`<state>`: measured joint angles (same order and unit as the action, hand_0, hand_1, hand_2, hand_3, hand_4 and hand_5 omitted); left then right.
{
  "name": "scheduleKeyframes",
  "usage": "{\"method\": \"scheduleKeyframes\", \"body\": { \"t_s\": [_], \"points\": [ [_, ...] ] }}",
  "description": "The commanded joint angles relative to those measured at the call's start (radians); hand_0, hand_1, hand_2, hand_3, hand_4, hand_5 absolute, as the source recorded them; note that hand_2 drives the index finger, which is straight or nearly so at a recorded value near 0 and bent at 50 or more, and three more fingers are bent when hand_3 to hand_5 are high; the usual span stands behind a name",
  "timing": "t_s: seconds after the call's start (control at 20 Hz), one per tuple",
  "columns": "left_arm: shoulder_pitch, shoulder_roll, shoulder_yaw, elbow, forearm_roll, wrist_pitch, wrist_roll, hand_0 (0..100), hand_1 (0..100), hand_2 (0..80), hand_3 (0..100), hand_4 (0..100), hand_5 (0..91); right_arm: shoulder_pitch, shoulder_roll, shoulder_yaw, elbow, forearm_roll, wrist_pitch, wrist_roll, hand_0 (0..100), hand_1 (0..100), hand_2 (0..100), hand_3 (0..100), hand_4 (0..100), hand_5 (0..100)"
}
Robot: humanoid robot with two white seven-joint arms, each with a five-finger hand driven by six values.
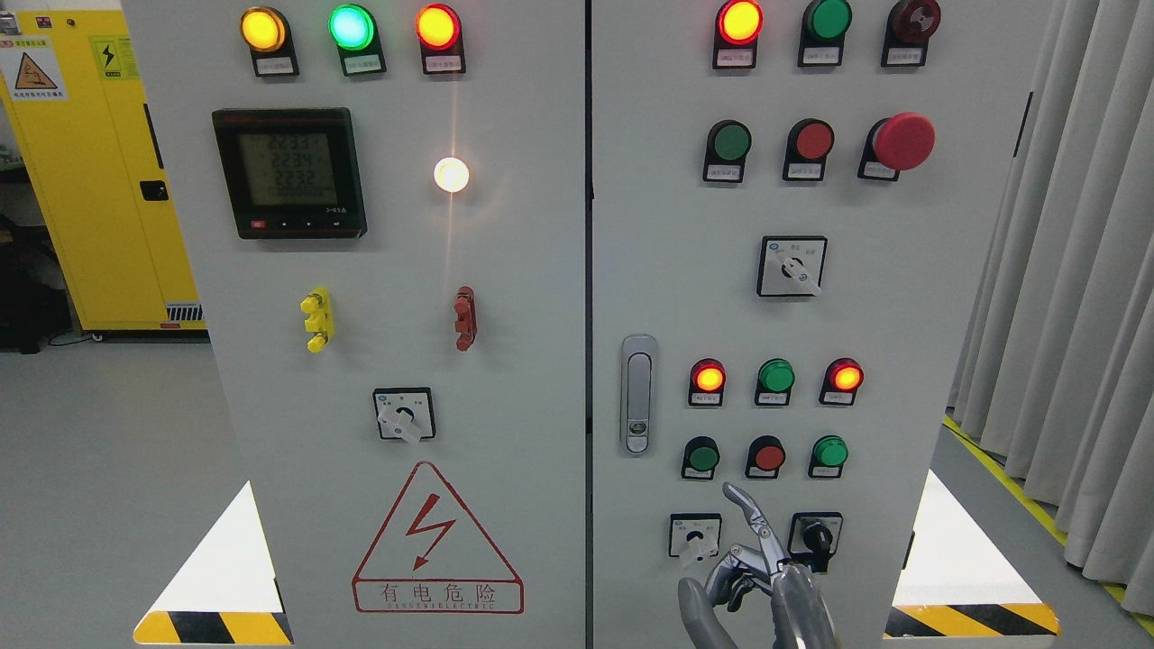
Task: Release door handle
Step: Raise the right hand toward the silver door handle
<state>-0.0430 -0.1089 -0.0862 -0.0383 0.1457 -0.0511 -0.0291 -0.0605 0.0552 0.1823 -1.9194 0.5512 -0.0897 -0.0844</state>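
The door handle [638, 394] is a slim silver vertical latch with a keyhole at its lower end. It lies flush on the right cabinet door [902, 342], near that door's left edge. My right hand [750, 563] rises from the bottom edge, below and to the right of the handle and well apart from it. Its index finger [746, 510] points up and the other fingers are loosely bent; it holds nothing. The hand hangs in front of the lowest row of rotary switches [694, 538]. My left arm does not show.
Both grey cabinet doors carry lit indicator lamps [438, 25], push buttons, a red mushroom button [903, 141], a digital meter [288, 173] and selector switches. A yellow cabinet [90, 162] stands at the back left. Grey curtains [1073, 297] hang at the right.
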Motion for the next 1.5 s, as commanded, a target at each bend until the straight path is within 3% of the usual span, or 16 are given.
{"method": "scheduleKeyframes", "body": {
  "t_s": [0.0, 0.6, 1.05, 1.45],
  "points": [
    [0.000, 0.000, 0.000, 0.000, 0.000, 0.000, 0.000, 12, 56, 0.0, 0, 0, 0.0, -0.015, 0.000, 0.005, 0.022, 0.145, 0.001, -0.023, 39, 30, 0, 100, 100, 100],
    [0.000, 0.000, 0.000, 0.000, 0.000, 0.000, 0.000, 12, 56, 0.0, 0, 0, 0.0, -0.015, 0.000, 0.011, 0.029, 0.555, -0.001, -0.066, 40, 29, 0, 100, 100, 100],
    [0.000, 0.000, 0.000, 0.000, 0.000, 0.000, 0.000, 12, 56, 0.0, 0, 0, 0.0, -0.070, 0.000, 0.012, 0.042, 0.685, -0.002, -0.075, 41, 29, 0, 100, 100, 100],
    [0.000, 0.000, 0.000, 0.000, 0.000, 0.000, 0.000, 12, 56, 0.0, 0, 0, 0.0, -0.073, 0.008, 0.058, 0.048, 0.762, 0.004, -0.074, 41, 29, 0, 100, 100, 100]
  ]
}}
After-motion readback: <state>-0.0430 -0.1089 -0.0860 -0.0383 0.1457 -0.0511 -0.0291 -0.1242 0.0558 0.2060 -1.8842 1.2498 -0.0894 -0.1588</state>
